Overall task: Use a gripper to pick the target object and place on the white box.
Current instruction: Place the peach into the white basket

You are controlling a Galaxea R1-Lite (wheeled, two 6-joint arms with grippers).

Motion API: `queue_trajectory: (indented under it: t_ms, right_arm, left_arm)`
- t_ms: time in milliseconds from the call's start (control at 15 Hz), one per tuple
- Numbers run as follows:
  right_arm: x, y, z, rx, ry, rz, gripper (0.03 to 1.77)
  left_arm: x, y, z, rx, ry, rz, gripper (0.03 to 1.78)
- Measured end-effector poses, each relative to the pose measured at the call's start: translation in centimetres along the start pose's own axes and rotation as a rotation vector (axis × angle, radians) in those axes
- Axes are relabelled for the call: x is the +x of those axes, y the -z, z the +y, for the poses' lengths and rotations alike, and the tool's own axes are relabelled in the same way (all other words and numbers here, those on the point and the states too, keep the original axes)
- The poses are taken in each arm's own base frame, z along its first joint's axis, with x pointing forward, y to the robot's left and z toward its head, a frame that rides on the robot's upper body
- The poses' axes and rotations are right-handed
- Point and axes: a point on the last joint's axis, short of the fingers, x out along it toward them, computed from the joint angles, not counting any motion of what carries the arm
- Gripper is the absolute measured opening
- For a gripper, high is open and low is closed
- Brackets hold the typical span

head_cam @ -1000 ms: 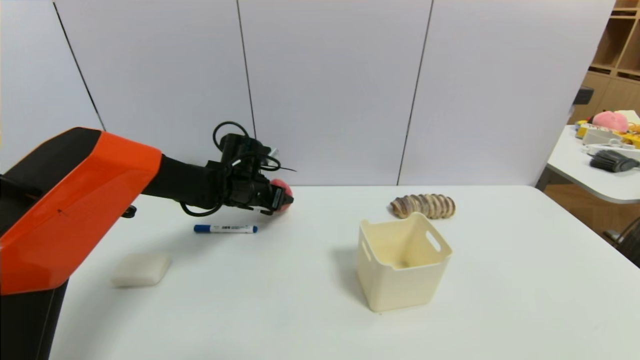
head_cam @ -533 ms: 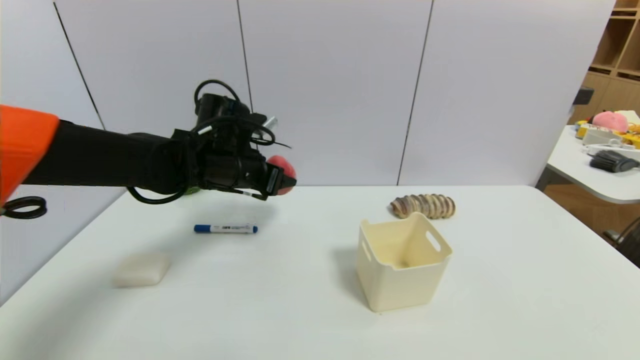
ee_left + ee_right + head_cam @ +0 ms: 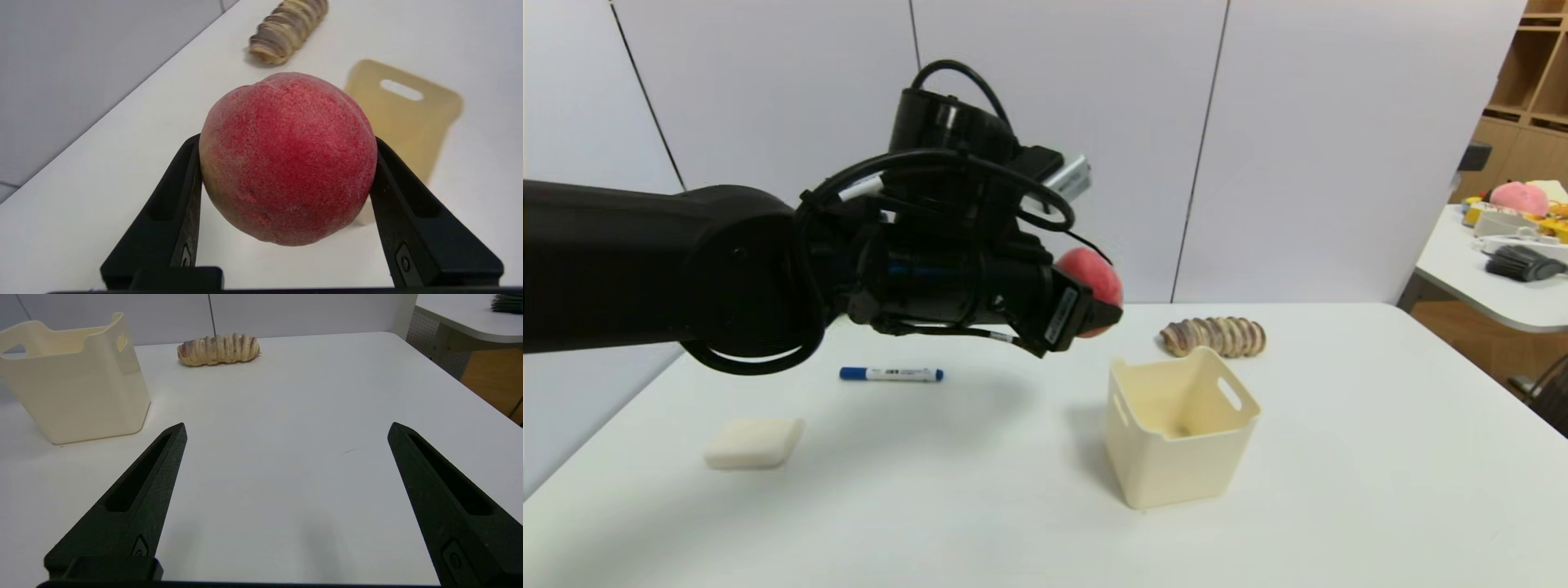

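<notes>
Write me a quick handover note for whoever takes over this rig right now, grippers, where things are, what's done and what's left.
Left gripper: shut on the peach, held in the air above the table, just left of the white box and not yet over it.
Right gripper: open, empty, low over the table to the right of the box.
White box: upright, with only a small dark speck on its floor.
Done: peach picked and lifted.
Left: carry it over the box and release it there.
Also on the table: blue marker, cream pad, ridged brown roll.
</notes>
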Motion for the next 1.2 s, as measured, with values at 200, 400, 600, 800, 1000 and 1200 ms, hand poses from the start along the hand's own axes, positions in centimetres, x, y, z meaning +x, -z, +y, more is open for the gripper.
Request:
queue_trajectory:
  t_ms: [200,400,600,800,1000,1200]
  right_arm:
    - [0.0,0.0,0.0,0.000,0.000,0.000,1.70]
    - [0.0,0.0,0.0,0.000,0.000,0.000,1.70]
    - [0.0,0.0,0.0,0.000,0.000,0.000,1.70]
    - [0.0,0.0,0.0,0.000,0.000,0.000,1.70]
    - [0.0,0.0,0.0,0.000,0.000,0.000,1.70]
    - [0.0,0.0,0.0,0.000,0.000,0.000,1.70]
  left_arm:
    - [0.7,-0.2,-4.0,0.044,0.104,-0.002,1.18]
    - [2.0,-0.3,-6.9,0.073,0.175,0.000,1.18]
    - [3.8,0.3,-8.5,0.088,0.211,0.026,1.18]
    - [5.8,0.8,-9.0,0.091,0.219,0.045,1.18]
    - [7.4,0.9,-9.2,0.091,0.218,0.049,1.18]
    - [8.5,1.5,-9.0,0.088,0.211,0.065,1.18]
